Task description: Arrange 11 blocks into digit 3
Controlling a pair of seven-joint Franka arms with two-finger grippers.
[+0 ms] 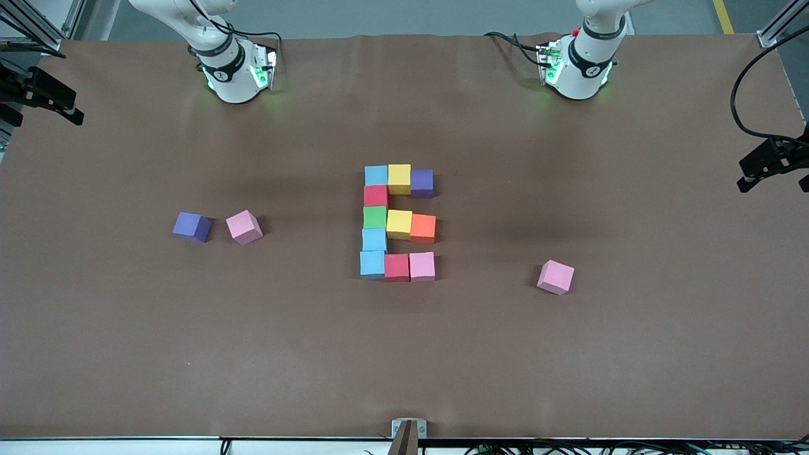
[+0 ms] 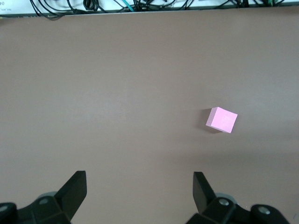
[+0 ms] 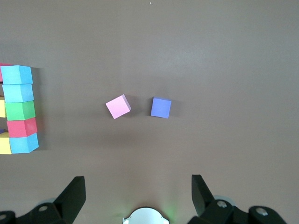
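Note:
The digit 3 [image 1: 398,222] lies at the table's middle, made of touching blocks. Its column runs light blue [image 1: 376,175], red [image 1: 375,196], green [image 1: 375,217], light blue [image 1: 374,239], light blue [image 1: 372,264]. Yellow [image 1: 399,179] and purple [image 1: 422,183] form one bar, yellow [image 1: 399,224] and orange [image 1: 423,228] the middle one, red [image 1: 397,266] and pink [image 1: 421,266] the nearest. The column [image 3: 18,111] shows in the right wrist view. My left gripper [image 2: 138,186] hangs open and empty high over bare table. My right gripper [image 3: 138,186] waits open and empty high above the table.
Loose cubes lie apart from the figure: a purple one [image 1: 191,226] [image 3: 161,107] and a pink one [image 1: 244,227] [image 3: 117,106] toward the right arm's end, another pink one [image 1: 555,277] [image 2: 222,120] toward the left arm's end. My black grippers show at both sides of the front view.

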